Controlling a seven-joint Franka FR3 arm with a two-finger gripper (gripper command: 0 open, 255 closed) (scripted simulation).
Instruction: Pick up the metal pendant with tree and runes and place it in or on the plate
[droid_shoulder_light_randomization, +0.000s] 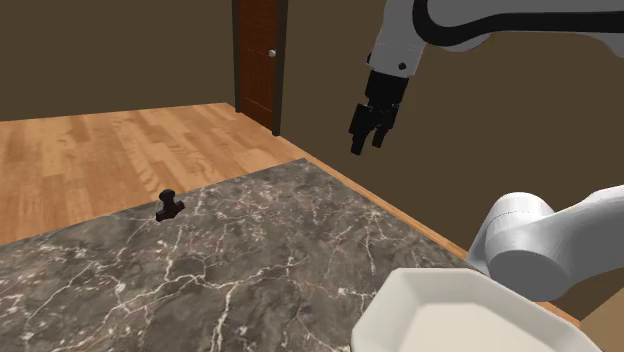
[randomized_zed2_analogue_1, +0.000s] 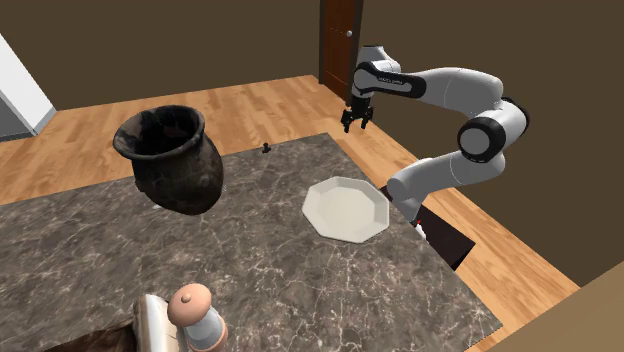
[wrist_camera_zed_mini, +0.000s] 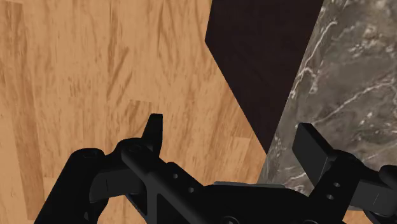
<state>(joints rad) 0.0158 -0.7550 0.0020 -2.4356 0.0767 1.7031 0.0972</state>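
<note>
Nothing done yet: jaws wide and empty above the marble bench (droid_shoulder_light_randomization: 250, 250) edge, dark pendant (droid_shoulder_light_randomization: 170, 204) untouched, white plate (randomized_zed2_analogue_1: 345, 208) bare.

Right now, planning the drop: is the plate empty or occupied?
Empty: the plate is bare white inside; pendant stands apart on the counter.

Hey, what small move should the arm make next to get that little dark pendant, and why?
Probably carry the gripper toward the shoulder view's left and down, above the pendant. Its fingers stand open and empty, high over the table edge, and the pendant sits well apart from it near the table's far edge.
</note>
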